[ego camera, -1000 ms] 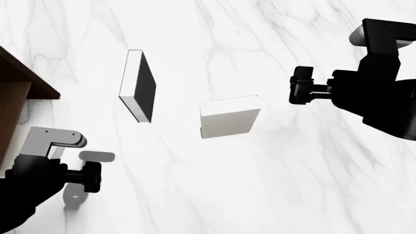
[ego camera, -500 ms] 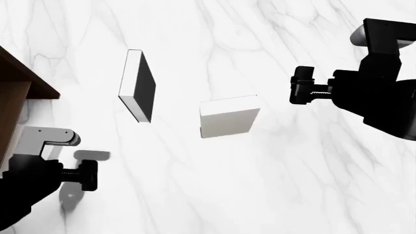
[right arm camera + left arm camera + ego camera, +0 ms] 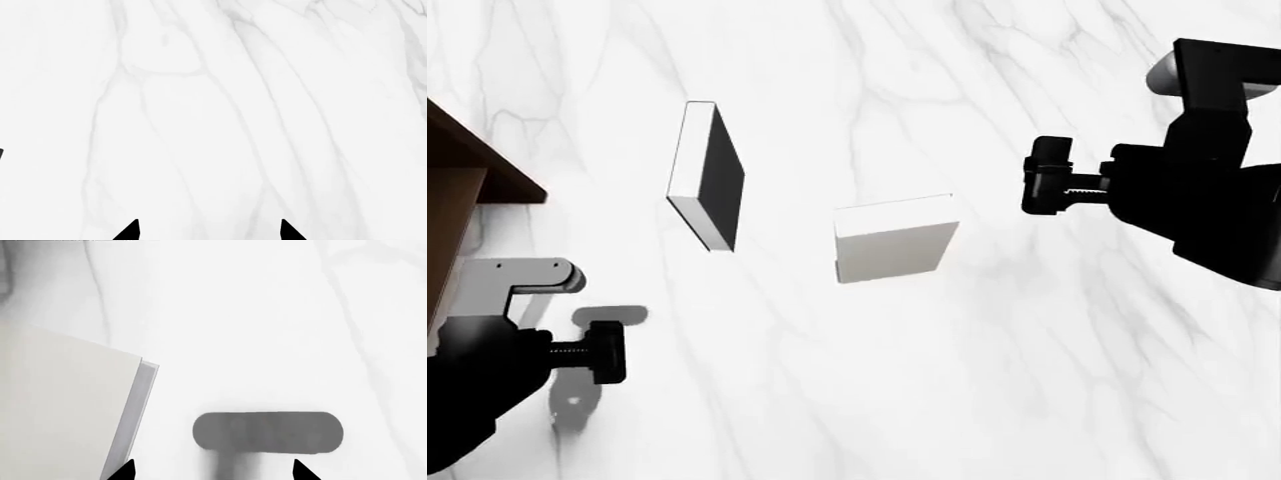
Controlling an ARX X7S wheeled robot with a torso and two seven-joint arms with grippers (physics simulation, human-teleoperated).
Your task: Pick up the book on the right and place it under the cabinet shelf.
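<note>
Two books stand on my white marble table in the head view: the thin plain light-grey book at centre, upright, and a white book with a black face to its left, well apart. Only that view shows the dark brown wooden cabinet at the left edge. My left wrist view catches a pale grey slab beside my left gripper, fingers spread, empty. My right gripper hangs open over bare marble, right of the book.
</note>
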